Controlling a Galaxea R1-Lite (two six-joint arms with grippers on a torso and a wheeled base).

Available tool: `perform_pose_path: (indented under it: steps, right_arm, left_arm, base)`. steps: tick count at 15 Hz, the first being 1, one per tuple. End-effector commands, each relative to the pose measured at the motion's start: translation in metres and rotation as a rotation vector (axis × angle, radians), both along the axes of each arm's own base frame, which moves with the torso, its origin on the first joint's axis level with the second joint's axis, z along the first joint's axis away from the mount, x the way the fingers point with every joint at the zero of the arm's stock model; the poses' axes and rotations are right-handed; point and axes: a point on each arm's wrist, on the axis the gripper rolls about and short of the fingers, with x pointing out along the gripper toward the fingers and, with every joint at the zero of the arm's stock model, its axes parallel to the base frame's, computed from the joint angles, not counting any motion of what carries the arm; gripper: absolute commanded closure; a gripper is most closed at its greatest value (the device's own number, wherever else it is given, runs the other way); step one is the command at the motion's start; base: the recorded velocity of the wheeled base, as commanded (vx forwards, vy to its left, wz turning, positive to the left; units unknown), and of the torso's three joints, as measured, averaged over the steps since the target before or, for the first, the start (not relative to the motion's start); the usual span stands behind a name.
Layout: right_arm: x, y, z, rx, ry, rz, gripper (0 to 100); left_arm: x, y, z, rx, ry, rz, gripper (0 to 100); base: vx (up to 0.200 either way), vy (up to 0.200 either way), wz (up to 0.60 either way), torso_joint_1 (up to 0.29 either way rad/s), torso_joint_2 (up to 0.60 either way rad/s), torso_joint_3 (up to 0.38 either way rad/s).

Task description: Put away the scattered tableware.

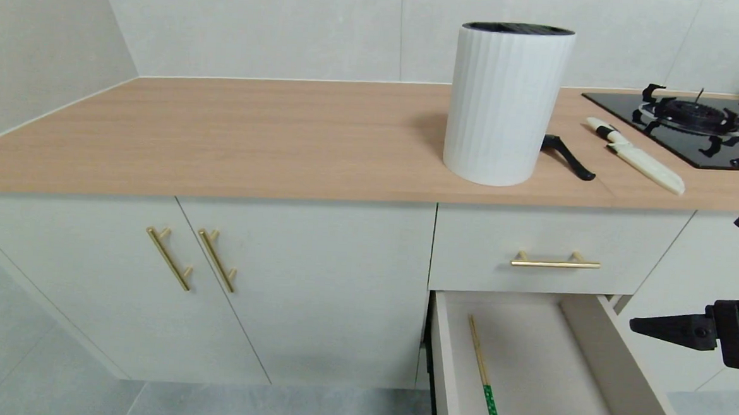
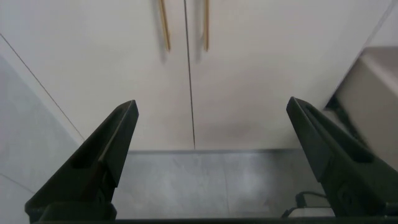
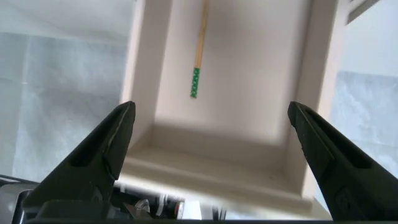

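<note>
Though apart, chopsticks (image 1: 481, 371) left of hand (image 3: 210, 109)

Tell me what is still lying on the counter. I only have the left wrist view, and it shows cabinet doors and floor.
Observer: A white knife lies on the countertop, next to the stove.
Operator: Anything else up there?
Observer: A black-handled utensil lies partly behind the white ribbed holder.
Operator: Has anything been put away yet?
Observer: Chopsticks lie inside the pulled-out lower drawer.
</note>
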Motion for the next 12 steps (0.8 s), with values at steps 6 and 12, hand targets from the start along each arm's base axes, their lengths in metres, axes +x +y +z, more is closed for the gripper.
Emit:
perform_pose_path:
  steps: [6, 12]
  right_arm:
    - [0.0002, 0.0009, -0.0011, -0.002, 0.004, 0.006, 0]
    - [0.0016, 0.0014, -0.0106, -0.028, -0.012, 0.035, 0]
  left_arm:
    - [0.0000, 0.0000, 0.0000, 0.000, 0.001, 0.000, 0]
    - [0.0000, 0.0000, 0.0000, 0.000, 0.001, 0.000, 0]
  base:
    - [0.000, 0.000, 0.00, 0.274, -0.49, -0.251]
    - [0.000, 0.000, 0.00, 0.237, -0.50, -0.262]
